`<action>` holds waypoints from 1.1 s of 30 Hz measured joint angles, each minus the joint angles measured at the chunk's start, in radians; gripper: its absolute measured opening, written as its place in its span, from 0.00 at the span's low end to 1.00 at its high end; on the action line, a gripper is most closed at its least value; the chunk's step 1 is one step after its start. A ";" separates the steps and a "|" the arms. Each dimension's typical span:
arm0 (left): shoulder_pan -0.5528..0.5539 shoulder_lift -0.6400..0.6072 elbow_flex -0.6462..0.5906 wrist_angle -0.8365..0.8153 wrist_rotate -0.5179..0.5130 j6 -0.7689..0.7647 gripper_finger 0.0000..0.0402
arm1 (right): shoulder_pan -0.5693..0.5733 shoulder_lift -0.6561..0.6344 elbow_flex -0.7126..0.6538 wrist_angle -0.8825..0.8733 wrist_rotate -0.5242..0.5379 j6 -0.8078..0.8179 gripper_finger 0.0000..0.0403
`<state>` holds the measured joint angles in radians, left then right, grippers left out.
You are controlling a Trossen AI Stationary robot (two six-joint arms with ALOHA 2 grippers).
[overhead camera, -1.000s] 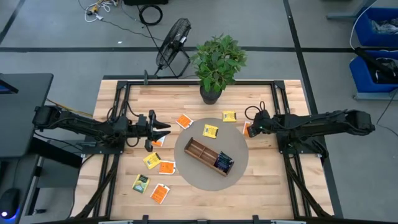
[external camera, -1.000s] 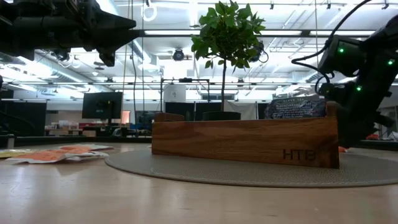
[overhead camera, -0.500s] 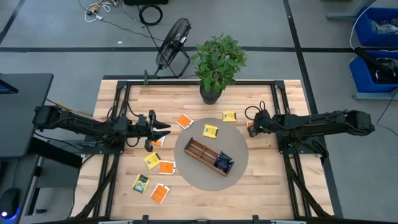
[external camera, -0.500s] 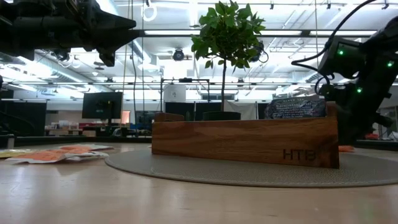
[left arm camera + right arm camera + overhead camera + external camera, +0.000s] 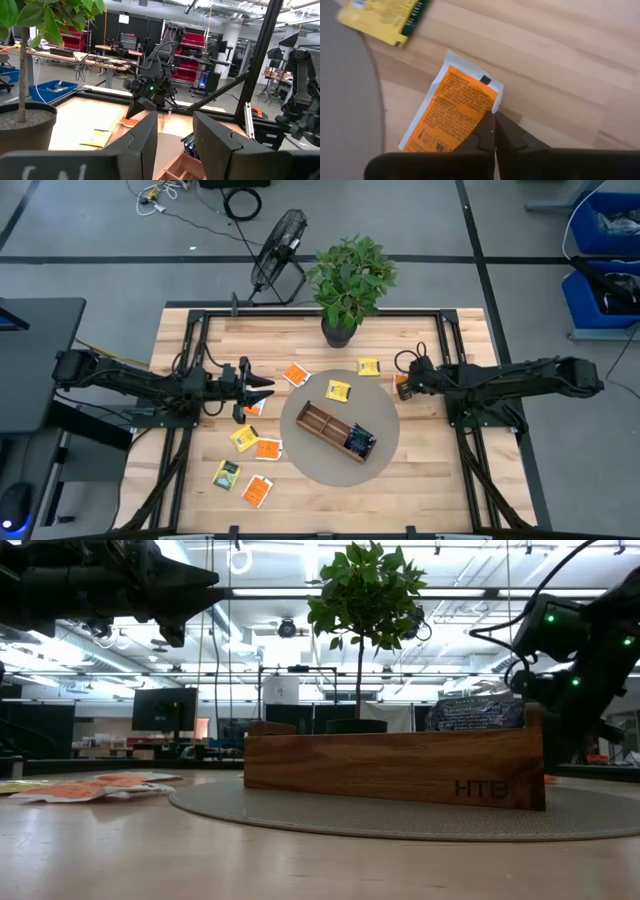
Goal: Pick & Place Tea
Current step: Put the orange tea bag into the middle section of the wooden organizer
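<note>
We see the right pincer (image 5: 493,131) clamped on the edge of an orange tea sachet (image 5: 454,111) lying on the counter (image 5: 560,75) beside the grey mat (image 5: 345,100); the left pincer (image 5: 262,387) hovers half apart.

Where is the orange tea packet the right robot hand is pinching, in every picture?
High view: orange sachet at the right gripper, just off the round mat.
Low view: hidden behind the wooden tray.
Left wrist view: on the wood under the far arm.
Right wrist view: centre, fingers shut on its edge.
Shared landmark: the yellow sachet next to it.
</note>
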<state>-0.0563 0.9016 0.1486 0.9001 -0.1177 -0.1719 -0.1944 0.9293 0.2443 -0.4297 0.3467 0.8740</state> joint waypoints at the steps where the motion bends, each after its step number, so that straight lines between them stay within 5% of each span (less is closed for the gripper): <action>1: 0.000 0.000 0.000 0.001 0.000 0.000 0.32 | 0.007 -0.005 0.000 0.005 0.001 0.000 0.01; 20: 0.000 0.000 0.000 0.014 -0.014 -0.110 0.32 | 0.315 0.011 0.258 -0.107 0.312 0.069 0.00; 33: 0.000 0.000 0.000 0.007 -0.019 -0.158 0.32 | 0.482 0.280 0.466 -0.084 0.521 0.016 0.00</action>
<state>-0.0563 0.9020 0.1486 0.9066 -0.1368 -0.3294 0.2877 1.2096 0.7104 -0.5137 0.8678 0.8899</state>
